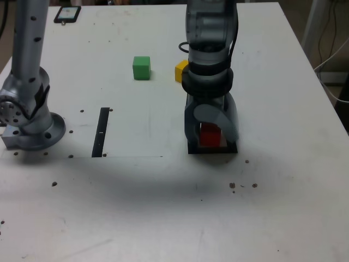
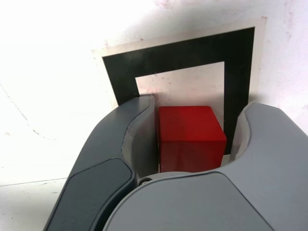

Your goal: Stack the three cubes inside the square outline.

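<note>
The red cube (image 1: pixel 209 135) (image 2: pixel 190 137) rests on the table inside the square outline (image 1: pixel 214 149) (image 2: pixel 183 53), over its white centre. My gripper (image 1: pixel 210 137) (image 2: pixel 199 107) points straight down with a finger on each side of this cube. In the wrist view one finger lies against the cube, while a thin gap of black border shows between the cube and the other finger, so the jaws stand slightly open. The green cube (image 1: pixel 141 67) and the yellow cube (image 1: pixel 181 71) sit farther back on the table, the yellow one partly hidden behind the arm.
A narrow black strip (image 1: pixel 102 132) lies towards the exterior view's left, beside the arm's base (image 1: pixel 30 123). A dark phone-like object (image 1: pixel 67 14) lies at the far left corner. Small dark specks dot the white tabletop (image 1: pixel 163 207).
</note>
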You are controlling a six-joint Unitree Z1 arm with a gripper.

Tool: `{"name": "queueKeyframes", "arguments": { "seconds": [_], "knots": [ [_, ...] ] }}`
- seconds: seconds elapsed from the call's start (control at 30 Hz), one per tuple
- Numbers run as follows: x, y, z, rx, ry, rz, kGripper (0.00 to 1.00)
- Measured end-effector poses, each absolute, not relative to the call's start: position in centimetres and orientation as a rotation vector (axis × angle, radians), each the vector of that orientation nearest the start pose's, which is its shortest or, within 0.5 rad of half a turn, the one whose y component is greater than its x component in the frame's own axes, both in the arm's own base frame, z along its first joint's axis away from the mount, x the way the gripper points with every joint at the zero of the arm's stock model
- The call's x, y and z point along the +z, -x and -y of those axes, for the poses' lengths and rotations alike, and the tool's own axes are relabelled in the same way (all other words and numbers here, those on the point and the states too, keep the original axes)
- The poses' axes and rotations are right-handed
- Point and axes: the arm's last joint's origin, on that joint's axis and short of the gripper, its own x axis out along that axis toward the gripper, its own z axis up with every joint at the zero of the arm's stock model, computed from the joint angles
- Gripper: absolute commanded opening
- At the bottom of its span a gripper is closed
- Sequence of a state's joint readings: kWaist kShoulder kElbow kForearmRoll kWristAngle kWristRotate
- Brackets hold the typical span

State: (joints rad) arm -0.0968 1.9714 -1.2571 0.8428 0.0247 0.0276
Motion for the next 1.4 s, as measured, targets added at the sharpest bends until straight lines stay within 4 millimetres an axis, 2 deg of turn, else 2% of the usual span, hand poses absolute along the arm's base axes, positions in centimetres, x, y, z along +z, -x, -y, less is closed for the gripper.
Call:
{"name": "queueKeyframes", "arguments": {
  "seconds": [0.27,0.43,0.57,0.77,0.9,1.13,1.4],
  "knots": [
    [22.0,-32.9,3.1,-0.077,-0.114,-1.528,0.99],
    [23.7,-31.1,2.8,-0.060,-0.126,-1.519,0.99],
    [25.8,-29.1,2.2,-0.014,-0.186,-1.510,0.99],
    [26.9,-27.0,0.5,-0.007,-0.282,-1.606,0.99],
    [27.5,-25.9,-1.3,0.008,-0.307,-1.672,0.99],
    [28.7,-25.8,-4.3,-0.049,-0.419,-1.639,1.00],
    [28.1,-26.0,-6.0,-0.073,-0.494,-1.613,1.00]
  ]
}}
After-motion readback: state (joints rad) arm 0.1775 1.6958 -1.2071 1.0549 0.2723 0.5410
